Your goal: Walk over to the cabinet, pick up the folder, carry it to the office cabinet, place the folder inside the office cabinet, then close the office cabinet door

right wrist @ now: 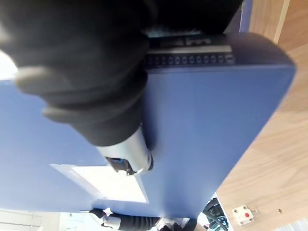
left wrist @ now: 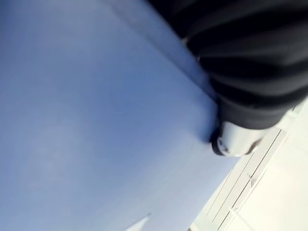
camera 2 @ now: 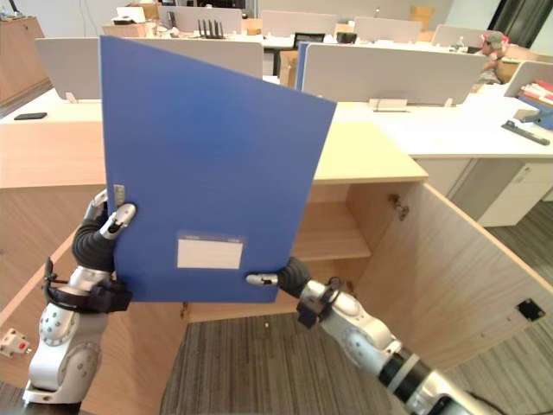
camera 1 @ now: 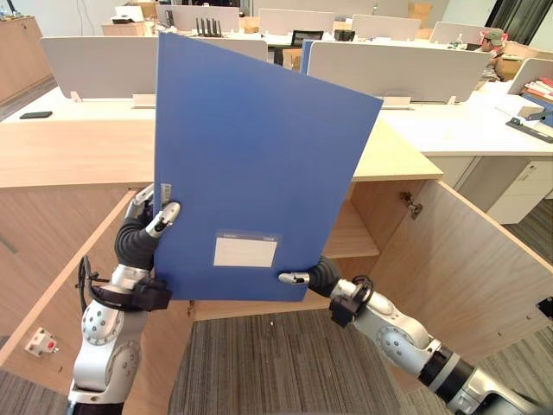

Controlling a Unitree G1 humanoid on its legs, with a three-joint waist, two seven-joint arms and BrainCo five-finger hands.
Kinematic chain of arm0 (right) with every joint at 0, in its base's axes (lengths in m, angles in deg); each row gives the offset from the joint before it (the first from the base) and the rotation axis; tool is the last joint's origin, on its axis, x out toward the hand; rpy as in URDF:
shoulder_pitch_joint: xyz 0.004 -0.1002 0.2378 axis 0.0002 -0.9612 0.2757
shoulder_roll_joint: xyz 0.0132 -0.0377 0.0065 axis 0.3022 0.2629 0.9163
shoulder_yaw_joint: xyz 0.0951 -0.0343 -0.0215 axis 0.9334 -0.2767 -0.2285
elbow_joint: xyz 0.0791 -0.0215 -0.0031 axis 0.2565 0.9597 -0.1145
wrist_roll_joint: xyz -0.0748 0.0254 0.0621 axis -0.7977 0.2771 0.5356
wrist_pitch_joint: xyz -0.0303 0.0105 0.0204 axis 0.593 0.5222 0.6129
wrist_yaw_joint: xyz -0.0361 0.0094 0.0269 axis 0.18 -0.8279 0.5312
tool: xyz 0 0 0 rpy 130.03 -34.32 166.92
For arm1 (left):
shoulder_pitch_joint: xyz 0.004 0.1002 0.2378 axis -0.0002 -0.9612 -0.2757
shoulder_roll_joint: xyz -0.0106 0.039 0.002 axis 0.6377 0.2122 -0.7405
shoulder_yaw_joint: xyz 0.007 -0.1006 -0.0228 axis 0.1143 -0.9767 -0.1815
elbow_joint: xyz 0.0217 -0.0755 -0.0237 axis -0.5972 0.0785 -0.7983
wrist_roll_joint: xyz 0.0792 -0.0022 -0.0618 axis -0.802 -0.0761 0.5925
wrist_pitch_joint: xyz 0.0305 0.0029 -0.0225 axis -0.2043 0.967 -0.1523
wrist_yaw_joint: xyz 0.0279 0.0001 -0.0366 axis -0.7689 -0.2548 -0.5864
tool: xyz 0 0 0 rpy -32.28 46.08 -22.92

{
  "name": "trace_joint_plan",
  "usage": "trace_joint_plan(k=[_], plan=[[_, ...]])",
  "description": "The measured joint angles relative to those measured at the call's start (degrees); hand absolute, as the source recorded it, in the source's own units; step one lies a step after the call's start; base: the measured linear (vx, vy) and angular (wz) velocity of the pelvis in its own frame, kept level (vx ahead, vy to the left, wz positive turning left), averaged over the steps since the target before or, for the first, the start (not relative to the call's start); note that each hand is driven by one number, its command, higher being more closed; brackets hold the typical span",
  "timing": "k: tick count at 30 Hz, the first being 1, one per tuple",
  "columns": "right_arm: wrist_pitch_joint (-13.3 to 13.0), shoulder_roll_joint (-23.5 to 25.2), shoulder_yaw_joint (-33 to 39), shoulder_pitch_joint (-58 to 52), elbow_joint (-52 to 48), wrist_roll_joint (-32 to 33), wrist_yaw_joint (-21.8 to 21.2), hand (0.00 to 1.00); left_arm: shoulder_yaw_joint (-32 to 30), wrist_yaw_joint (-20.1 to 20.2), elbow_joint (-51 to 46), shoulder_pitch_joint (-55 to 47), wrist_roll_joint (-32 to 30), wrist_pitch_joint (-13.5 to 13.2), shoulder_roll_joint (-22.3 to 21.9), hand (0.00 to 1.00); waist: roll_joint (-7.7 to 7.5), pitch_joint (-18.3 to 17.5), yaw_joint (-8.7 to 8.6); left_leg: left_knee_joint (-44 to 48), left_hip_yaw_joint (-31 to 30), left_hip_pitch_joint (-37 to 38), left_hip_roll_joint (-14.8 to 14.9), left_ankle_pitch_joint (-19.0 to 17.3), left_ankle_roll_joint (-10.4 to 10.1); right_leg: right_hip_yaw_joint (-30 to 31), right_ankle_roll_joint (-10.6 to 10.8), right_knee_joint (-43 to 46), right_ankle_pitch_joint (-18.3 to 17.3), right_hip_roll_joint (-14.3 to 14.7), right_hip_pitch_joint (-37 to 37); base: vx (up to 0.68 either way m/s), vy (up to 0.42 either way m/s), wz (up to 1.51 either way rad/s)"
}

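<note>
Blue folder (camera 1: pixel 259 164), one only, stands upright mid-frame in the left eye view, long axis vertical. Left hand (camera 1: pixel 160 216) pinches its left edge, right hand (camera 1: pixel 298 277) its bottom. The office cabinet (camera 1: pixel 350 238) gapes behind and below, two doors (camera 1: pixel 467 268) open. Left wrist view: thumb clamped on blue. Right wrist view: likewise.

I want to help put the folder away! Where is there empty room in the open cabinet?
Right of the folder, the shelf looks bare up to the right door. The cabinet top is bare beside the folder too. The middle is crowded: the left hand and right hand hold the folder there, hiding the rest inside.
</note>
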Motion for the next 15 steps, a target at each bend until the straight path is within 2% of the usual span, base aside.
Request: trace_joint_plan(k=[4, 6, 8, 10, 13, 14, 15], plan=[[0.12, 2.41, 0.67, -2.81, 0.0, 1.9, 0.21, 1.0, -0.46, -2.0, 0.29, -0.37, 3.65, -0.21, -3.14, 0.0, 0.12, 0.27, -0.03, -0.01, -0.09, -0.03, 0.0, 0.0, 0.0, -0.05, 0.09, 0.1, -0.07, 0.0, -0.03, 0.0, 0.0, 0.0], [1.39, 3.16, 1.63, -3.62, 0.0, 1.88, 0.21, 1.0, -0.32, -2.47, 1.28, -0.83, 6.06, -0.55, -4.4, 0.0, 0.14, 0.28, -0.15, -0.01, -0.13, 0.0, 0.01, 0.0, 0.0, -0.06, 0.07, 0.5, -0.24, -0.02, -0.17, 0.0, 0.0, 0.0], [2.59, 5.18, 2.22, -5.89, 0.45, 2.17, 0.21, 1.0, -0.26, -3.48, 3.33, -1.52, 10.17, -2.91, -7.42, 0.0, 0.23, 0.34, -0.18, -0.01, -0.38, 0.0, 0.04, 0.01, 0.01, -0.26, 0.09, 0.28, -0.23, -0.02, 0.06, 0.0, 0.0, 0.05], [3.36, 7.01, 2.68, -8.9, 1.06, 2.41, 0.33, 1.0, -0.21, -4.04, 5.64, -2.91, 12.48, -3.81, -8.88, 0.0, 0.28, 0.39, -0.26, -0.01, -0.75, -0.01, 0.07, 0.02, 0.0, -0.64, 0.16, 0.24, -0.3, 0.0, 0.25, 0.0, 0.0, 0.11], [5.31, 8.75, 4.18, -13.71, 3.19, 2.47, 0.33, 1.0, 1.83, -3.94, 12.58, -6.54, 13.15, -3.3, -8.64, 0.0, 0.46, 0.55, -0.45, -0.03, -1.23, -0.06, 0.19, 0.04, -0.07, -1.06, 0.12, -0.42, -0.33, 0.13, 0.63, -0.01, 0.001, 0.06], [5.57, 8.93, 5.61, -15.47, 3.13, 2.38, 0.3, 1.0, 2.41, -3.9, 15.4, -8.1, 13.14, -2.43, -8.71, 0.0, 0.52, 0.64, -0.47, -0.1, -1.22, -0.12, 0.22, 0.03, -0.09, -1.06, 0.12, -0.54, -0.33, 0.16, 0.62, 0.0, 0.0, 0.0], [5.76, 9.76, 8.54, -18.04, 2.65, 2.56, -0.28, 1.0, 3.69, -3.76, 19.89, -10.03, 13.11, -0.48, -8.76, 0.0, 0.62, 0.73, -0.53, -0.25, -1.22, -0.22, 0.26, -0.04, -0.17, -1.06, 0.12, -0.65, -0.35, 0.19, 0.56, 0.0, 0.0, 0.0]])
